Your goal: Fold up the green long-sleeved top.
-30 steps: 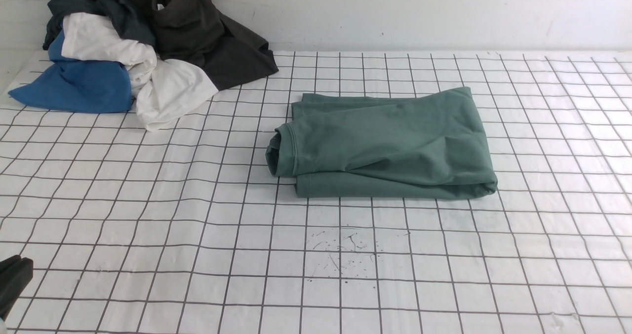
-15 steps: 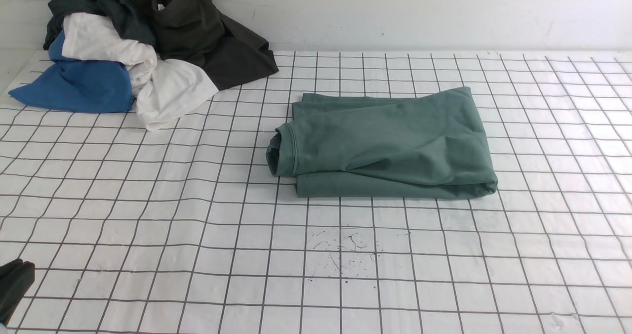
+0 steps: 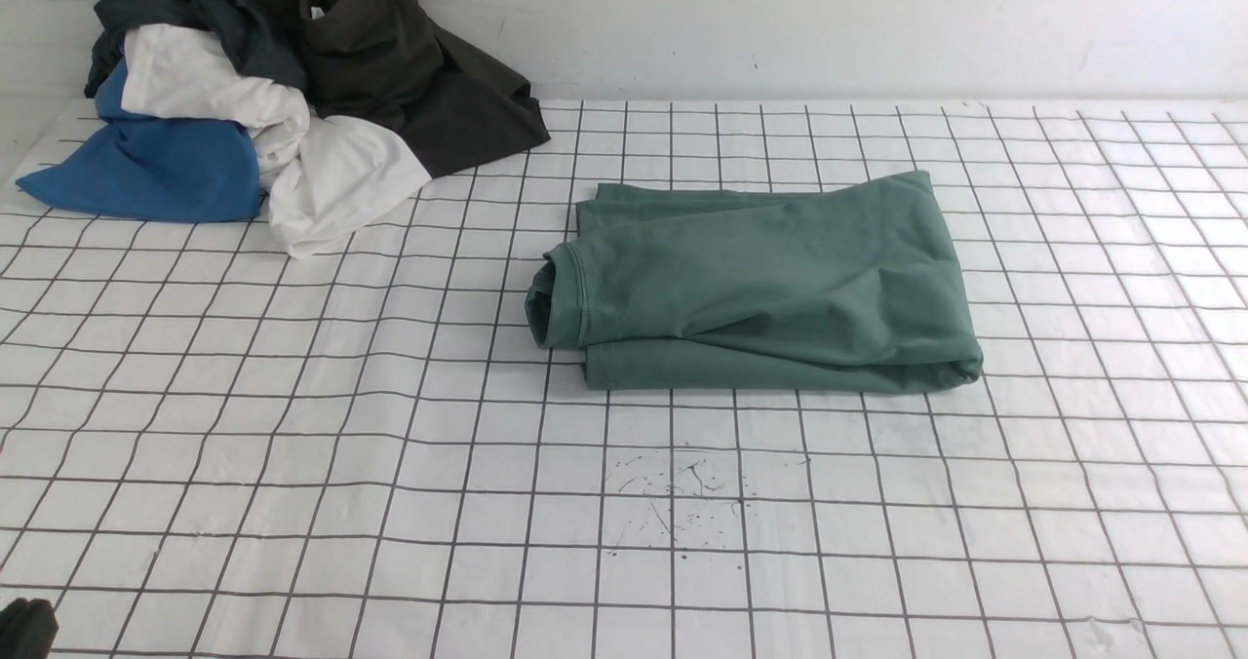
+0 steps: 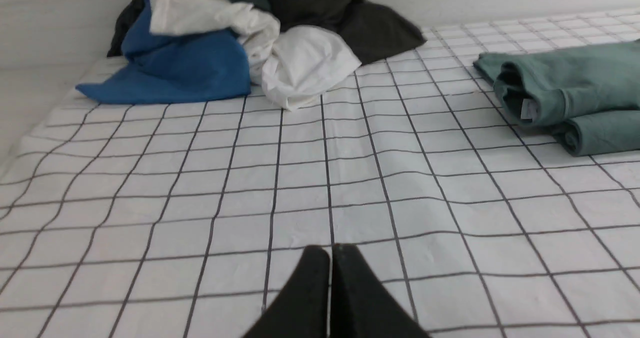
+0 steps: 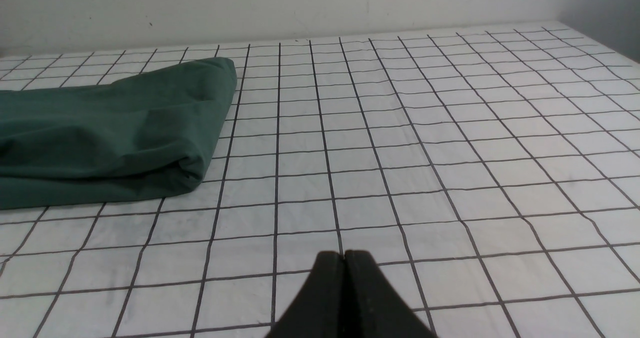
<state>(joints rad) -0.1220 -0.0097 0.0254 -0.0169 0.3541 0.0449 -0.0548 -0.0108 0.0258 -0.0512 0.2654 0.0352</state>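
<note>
Folded sage-green cotton long-sleeved top lies as one compact bundle slightly right of the middle of the white table cover with a black grid, well apart from both grippers. Its layers are stacked, with a rolled opening and stitched hem at the bundle's left end, where the left wrist view shows a small white tag inside; the right end is a rounded fold.

One heap of loose clothes sits at the far left corner against the pale wall. Four pieces can be counted in it: one blue garment, one white garment, one dark olive-black garment, and one dark teal garment with a white neck tag. The heap is near the top but does not touch it.

One patch of small dark specks marks the cover just in front of the top.

Two grippers show. The left gripper hovers over bare grid, its black fingers pressed together with nothing between them; only a dark corner of it appears at the lower left of the front view. The right gripper is likewise pressed together and empty, over bare grid to the right of the top.
</note>
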